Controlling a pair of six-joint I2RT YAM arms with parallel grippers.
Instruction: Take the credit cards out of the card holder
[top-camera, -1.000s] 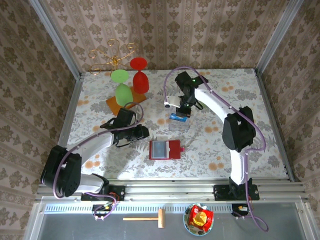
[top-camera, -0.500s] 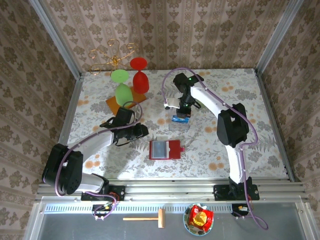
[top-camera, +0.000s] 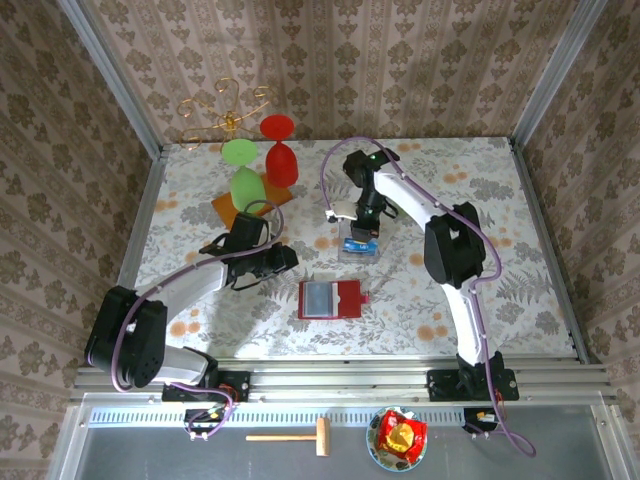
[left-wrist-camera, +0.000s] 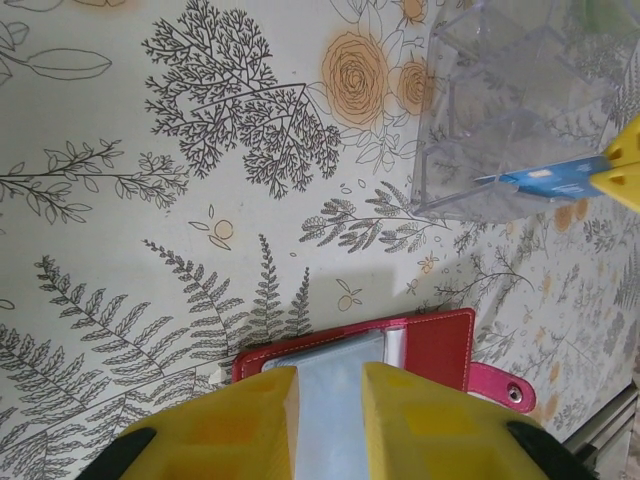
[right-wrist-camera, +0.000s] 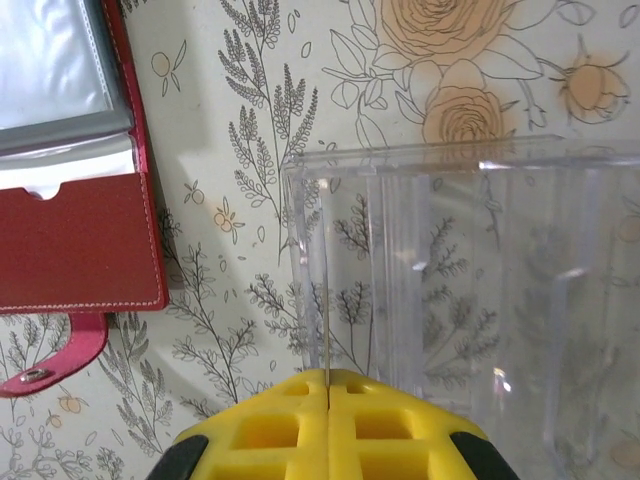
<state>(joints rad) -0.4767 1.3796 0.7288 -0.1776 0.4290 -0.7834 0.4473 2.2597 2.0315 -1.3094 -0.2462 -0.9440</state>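
The red card holder (top-camera: 333, 298) lies open on the floral table, its greyish clear pockets (left-wrist-camera: 330, 355) facing up and its tab (right-wrist-camera: 55, 365) pointing right. My left gripper (top-camera: 284, 258) hovers just left of the holder. Its yellow fingers stand a little apart, open, with nothing between them (left-wrist-camera: 330, 385). My right gripper (top-camera: 361, 230) is shut on a blue credit card (left-wrist-camera: 545, 178), seen edge-on (right-wrist-camera: 327, 330) from the wrist. It holds the card upright in a slot of a clear plastic organiser (top-camera: 358, 250) behind the holder. Other cards are not visible.
At the back left stand a red goblet (top-camera: 279, 150) and a green goblet (top-camera: 243, 170) on an orange board (top-camera: 228, 208), with a gold wire rack (top-camera: 225, 110) behind. Below the table's front rail lie a small wooden mallet (top-camera: 290, 436) and a bowl with a snack packet (top-camera: 398, 437).
My right gripper has shifted slightly nearer and lower with the blue card, over the clear organiser, and its elbow has swung left. The left gripper has barely moved.
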